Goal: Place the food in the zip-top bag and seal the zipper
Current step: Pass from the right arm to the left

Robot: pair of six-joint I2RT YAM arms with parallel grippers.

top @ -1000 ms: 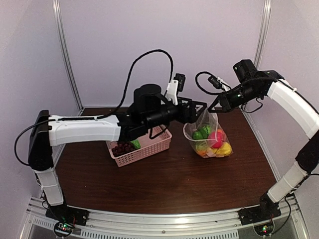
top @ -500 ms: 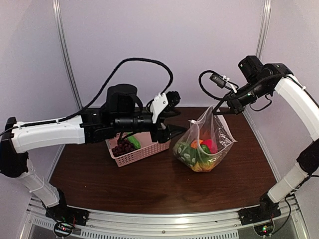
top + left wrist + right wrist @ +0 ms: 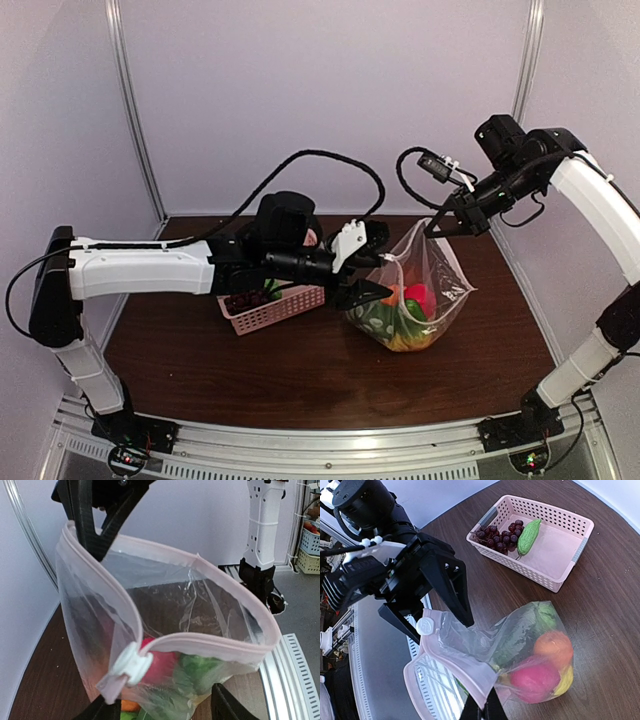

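Two claws meet at one bag mouth. The right claw (image 3: 432, 228) is pinched shut on the top edge of the zip-top bag (image 3: 520, 630), holding it up. The left claw (image 3: 385, 277) stands partly open, with a finger on either side of the white slider (image 3: 131, 664) at the end of the zipper (image 3: 200, 647); contact is unclear. The mouth gapes. A red apple (image 3: 535, 677), an orange (image 3: 552, 647) and green pieces sag inside, down on the tabletop (image 3: 610, 605). Nearby, the pink basket (image 3: 555, 545) holds grapes (image 3: 495, 535) and a cucumber (image 3: 528, 536).
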